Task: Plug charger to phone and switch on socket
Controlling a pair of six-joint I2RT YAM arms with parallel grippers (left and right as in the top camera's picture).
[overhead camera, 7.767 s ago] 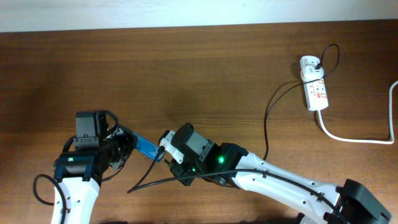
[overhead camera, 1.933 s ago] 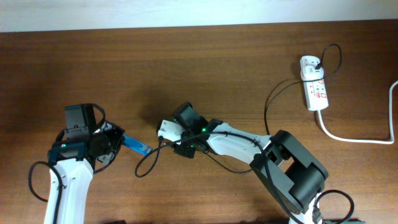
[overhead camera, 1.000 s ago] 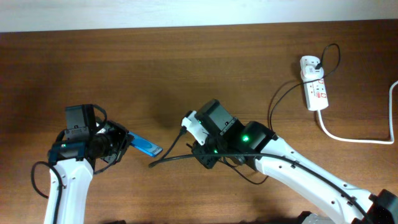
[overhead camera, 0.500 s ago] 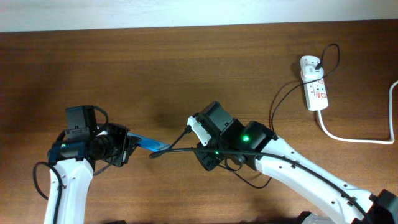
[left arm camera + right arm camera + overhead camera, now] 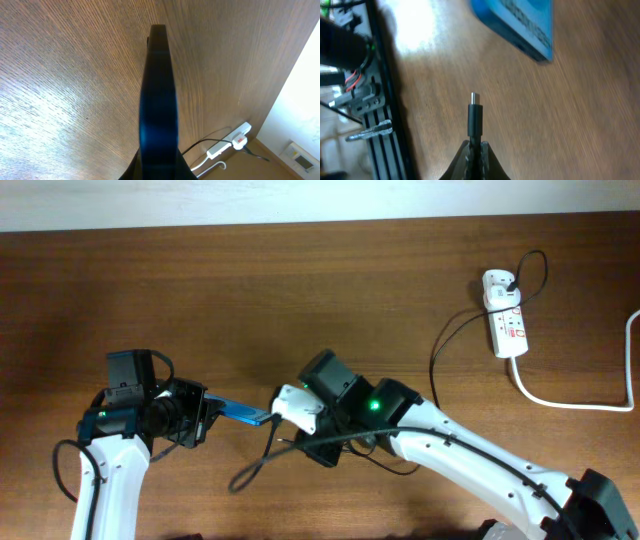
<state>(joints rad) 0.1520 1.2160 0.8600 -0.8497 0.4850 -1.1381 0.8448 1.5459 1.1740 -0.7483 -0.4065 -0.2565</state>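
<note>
The blue phone (image 5: 240,413) is held off the table, edge-on, with my left gripper (image 5: 208,414) shut on its left end. In the left wrist view the phone (image 5: 159,95) runs straight up from my gripper (image 5: 158,172). My right gripper (image 5: 274,417) is shut on the charger (image 5: 250,471) just behind its plug tip. In the right wrist view the plug tip (image 5: 475,112) sticks up from my gripper (image 5: 475,148), short of the phone's end (image 5: 522,27) and to its left. The socket (image 5: 505,315) lies at the far right, the black adapter plugged into it.
The black cable (image 5: 432,375) runs from the socket down behind my right arm and loops near the front edge. A thick white cord (image 5: 570,402) leaves the socket to the right. My left arm's hardware (image 5: 355,75) fills the left of the right wrist view.
My right gripper has moved left and slightly down, closer to the phone's free end. The cable's slack has dropped into a loop toward the front edge. The left arm has held still.
</note>
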